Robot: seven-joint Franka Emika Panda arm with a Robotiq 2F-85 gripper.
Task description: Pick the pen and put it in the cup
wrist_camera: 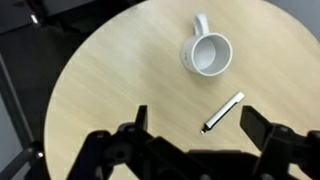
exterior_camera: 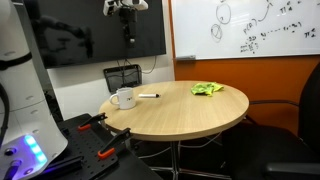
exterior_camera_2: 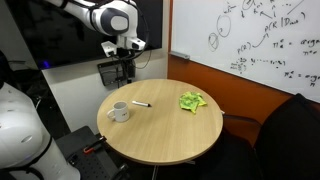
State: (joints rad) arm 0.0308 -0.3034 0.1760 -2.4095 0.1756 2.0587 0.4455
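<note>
A white pen with a black tip (wrist_camera: pixel 223 112) lies flat on the round wooden table (wrist_camera: pixel 110 70); it also shows in both exterior views (exterior_camera: pixel 147 96) (exterior_camera_2: pixel 140 104). A white mug, the cup (wrist_camera: pixel 207 53), stands upright and empty beside it, also seen in both exterior views (exterior_camera: pixel 124 98) (exterior_camera_2: pixel 118 112). My gripper (wrist_camera: pixel 195 125) is open and empty, high above the table, with the pen between its fingers in the wrist view. In an exterior view the gripper (exterior_camera_2: pixel 124 68) hangs well above the table's far edge.
A crumpled green cloth (exterior_camera: pixel 207 89) (exterior_camera_2: pixel 192 101) lies on the table away from the mug. A black chair (exterior_camera: pixel 122 76) stands to the right of the table. A whiteboard (exterior_camera: pixel 250 28) is on the wall. Clamps with orange handles (exterior_camera: pixel 103 152) lie on a dark surface nearby.
</note>
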